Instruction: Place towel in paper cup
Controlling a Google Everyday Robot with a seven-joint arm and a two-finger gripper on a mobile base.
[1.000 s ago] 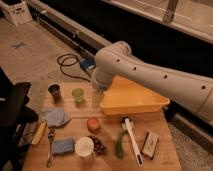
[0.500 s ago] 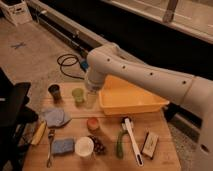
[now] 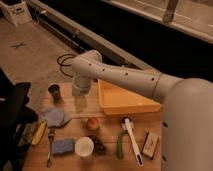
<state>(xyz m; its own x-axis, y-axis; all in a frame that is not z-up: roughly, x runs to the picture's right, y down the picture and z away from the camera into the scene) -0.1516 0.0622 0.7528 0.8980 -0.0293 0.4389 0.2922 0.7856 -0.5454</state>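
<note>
the gripper (image 3: 80, 103) hangs just left of the yellow tray (image 3: 131, 102), fingers seemingly spread wide and empty. the towel (image 3: 55, 117) lies crumpled at its 8 o'clock on the wooden table (image 3: 107, 126); the paper cup (image 3: 84, 146) stands upright toward 6 o'clock.

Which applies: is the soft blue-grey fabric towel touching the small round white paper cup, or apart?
Apart: the camera view shows bare tabletop between towel and paper cup; the gripper hangs farther back.
</note>
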